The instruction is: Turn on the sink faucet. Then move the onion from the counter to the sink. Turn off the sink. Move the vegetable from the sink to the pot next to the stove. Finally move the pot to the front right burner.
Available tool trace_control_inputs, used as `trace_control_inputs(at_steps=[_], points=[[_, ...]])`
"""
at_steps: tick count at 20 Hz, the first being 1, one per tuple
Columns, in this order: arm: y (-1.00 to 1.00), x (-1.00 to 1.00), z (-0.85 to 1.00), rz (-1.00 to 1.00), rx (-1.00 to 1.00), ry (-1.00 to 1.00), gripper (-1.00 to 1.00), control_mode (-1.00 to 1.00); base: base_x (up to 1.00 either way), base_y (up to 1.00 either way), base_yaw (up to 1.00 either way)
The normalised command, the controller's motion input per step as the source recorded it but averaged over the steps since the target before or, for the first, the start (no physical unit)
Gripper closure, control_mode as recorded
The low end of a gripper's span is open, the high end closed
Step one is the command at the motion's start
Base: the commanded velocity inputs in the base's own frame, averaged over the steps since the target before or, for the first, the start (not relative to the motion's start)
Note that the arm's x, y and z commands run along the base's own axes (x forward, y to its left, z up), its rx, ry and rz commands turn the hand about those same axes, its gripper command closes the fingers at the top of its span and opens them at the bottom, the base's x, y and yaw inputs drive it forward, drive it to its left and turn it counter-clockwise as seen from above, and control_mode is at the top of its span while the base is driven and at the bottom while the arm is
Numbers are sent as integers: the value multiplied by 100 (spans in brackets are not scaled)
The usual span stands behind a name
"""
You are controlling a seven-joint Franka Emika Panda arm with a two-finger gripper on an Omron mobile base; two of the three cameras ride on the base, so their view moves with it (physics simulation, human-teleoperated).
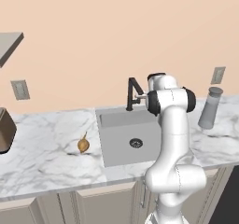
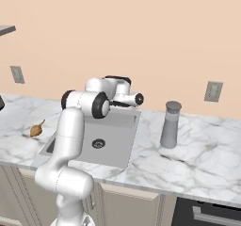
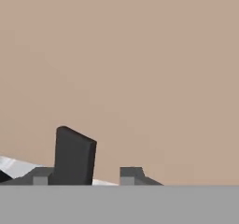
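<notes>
The counter [image 1: 42, 153] is white marble with grey veins, its cabinet fronts [image 1: 102, 204] beige. The sink basin [image 1: 121, 139] is plain grey with a dark drain [image 1: 135, 143]. The faucet [image 1: 133, 93] is matte black. The onion [image 1: 83, 145] is golden brown. The lidded jar [image 1: 210, 108] is grey. The wall [image 1: 93, 41] is flat peach, the outlets [image 1: 20, 89] pale grey. At the left edge sits something brown [image 1: 5, 129], possibly a basket

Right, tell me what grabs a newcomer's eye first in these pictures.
The white arm dominates, rising before the sink with its hand up at the black faucet by the back wall. Next comes the small golden onion, alone on the marble counter left of the basin. A grey lidded jar stands right of the sink.
</notes>
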Motion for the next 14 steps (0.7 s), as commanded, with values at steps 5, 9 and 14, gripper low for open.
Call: trace_control_inputs(at_steps=[5,9,14], points=[[-79,0,-57,-4,8,13,100,-100,0,0,0],[-77,-2,-51,-5,10,15,100,-100,0,0,0],[-53,-1,-37,-3,7,11,-100,-100,0,0,0]])
